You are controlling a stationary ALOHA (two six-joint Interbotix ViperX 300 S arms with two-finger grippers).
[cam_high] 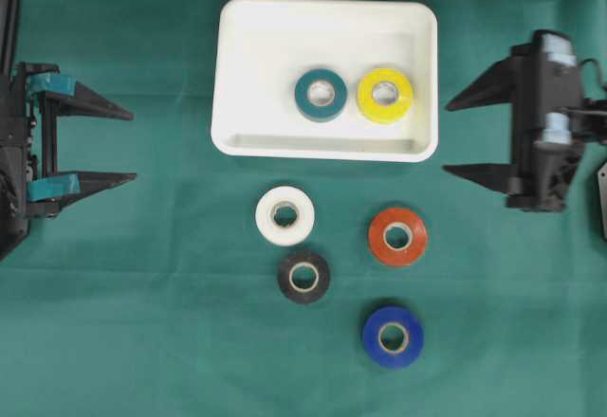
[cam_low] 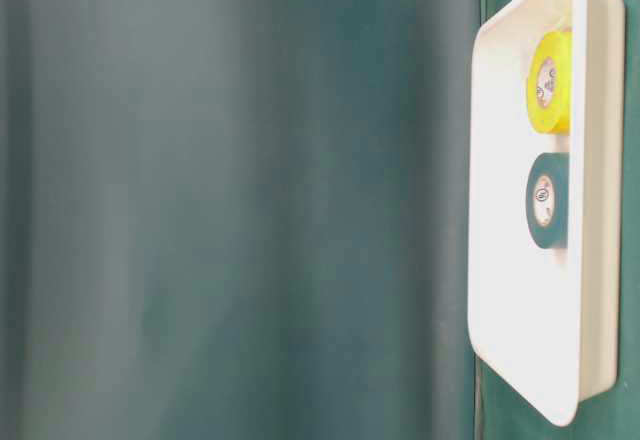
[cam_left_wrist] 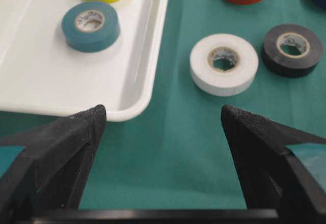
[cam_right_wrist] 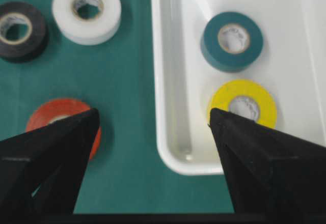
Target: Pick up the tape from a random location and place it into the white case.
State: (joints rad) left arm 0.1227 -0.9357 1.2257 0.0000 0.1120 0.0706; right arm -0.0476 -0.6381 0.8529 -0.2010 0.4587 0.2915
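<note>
text: none legible | teal tape roll [cam_left_wrist: 90,25] core print: too blurred to read

Open cloth [cam_high: 142,322] surrounds four loose rolls; white roll [cam_high: 285,215] touches black roll [cam_high: 303,277].

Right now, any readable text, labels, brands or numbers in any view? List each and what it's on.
Nothing can be quoted; no text is legible in any view.
Teal tape roll, inner core: printed marks, too small and blurred to read.
Yellow tape roll, inner core: printed marks, blurred.
White tape roll, black tape roll, orange-red tape roll, blue tape roll: no print readable.
White case: no marking visible.
</note>
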